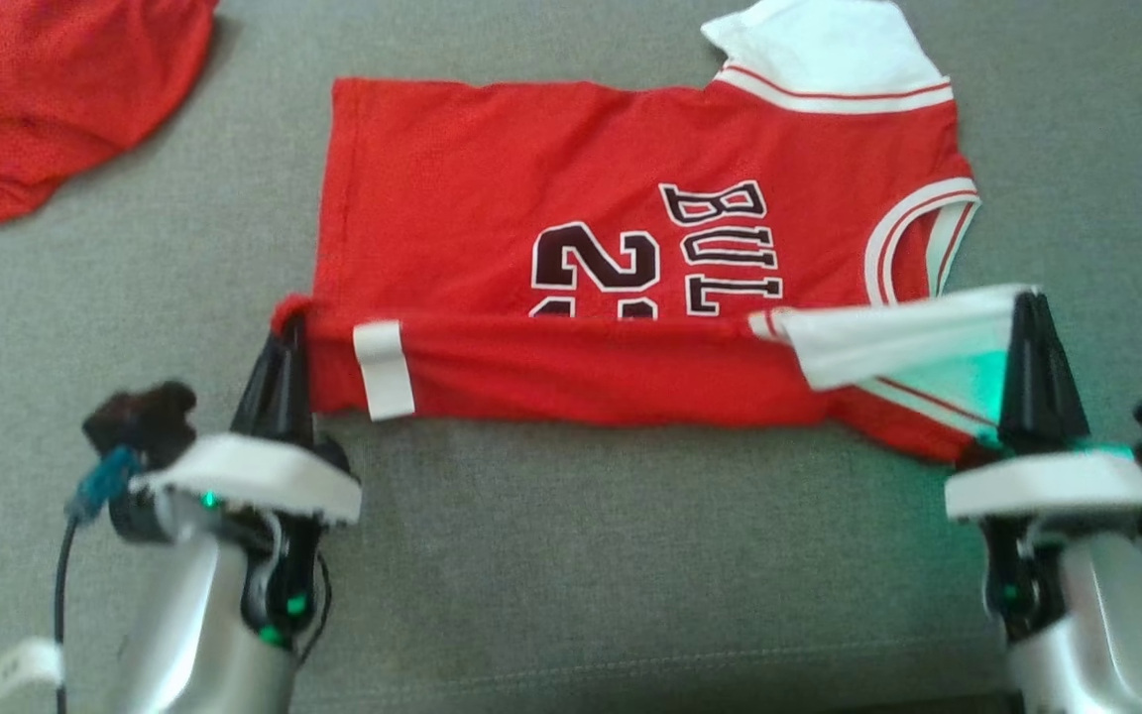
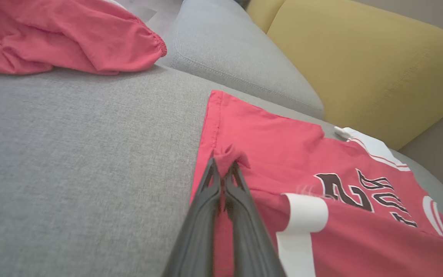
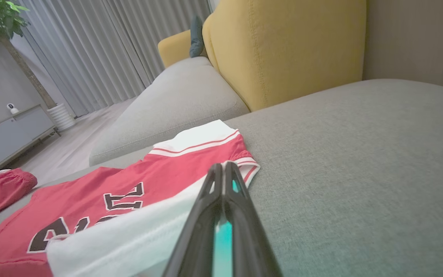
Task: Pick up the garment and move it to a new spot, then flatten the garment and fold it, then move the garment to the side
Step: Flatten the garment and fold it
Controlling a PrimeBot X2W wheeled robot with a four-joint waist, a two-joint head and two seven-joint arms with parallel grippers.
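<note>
The garment [image 1: 551, 188] is a red jersey with white sleeves and black lettering, spread on the grey sofa seat [image 1: 571, 555]. Its near edge is lifted and doubled over toward the middle, a white label [image 1: 383, 369] showing. My left gripper [image 1: 291, 322] is shut on the garment's left hem corner, the pinched red cloth showing at the left gripper's tips [image 2: 224, 166] in the left wrist view. My right gripper [image 1: 1027, 307] is shut on the near white sleeve [image 1: 898, 342], held up off the seat. In the right wrist view the right gripper [image 3: 223, 169] has the garment [image 3: 137, 181] to its left.
A second red piece of clothing [image 1: 56, 89] lies crumpled at the far left of the seat. A yellow back cushion [image 3: 283, 46] and a grey cushion [image 2: 237, 54] stand behind the jersey. Bare seat stretches to the right of the jersey [image 3: 360, 173].
</note>
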